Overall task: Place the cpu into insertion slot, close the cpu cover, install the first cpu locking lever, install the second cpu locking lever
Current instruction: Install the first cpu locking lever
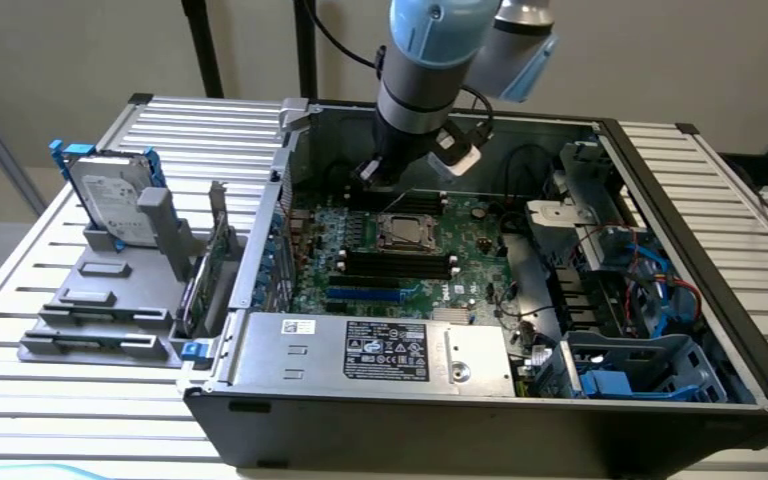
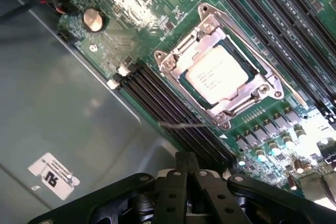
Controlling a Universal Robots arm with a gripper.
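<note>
The hand (image 2: 187, 158), fingers pressed together, hangs at 11 o'clock of the cpu cover (image 2: 176, 61) in the exterior view. The cover lies shut over the cpu (image 2: 215, 74).

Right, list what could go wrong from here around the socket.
1. The thin silvery wire lever sticks out free beside the silvery metal cover frame; the shut black claw could slip off it or bend it.
2. The long black memory slots run right alongside, so a slipping claw might hit them.
3. The frame lies over the silvery square chip; if it is not seated flat, forcing the lever could stress the chip.
</note>
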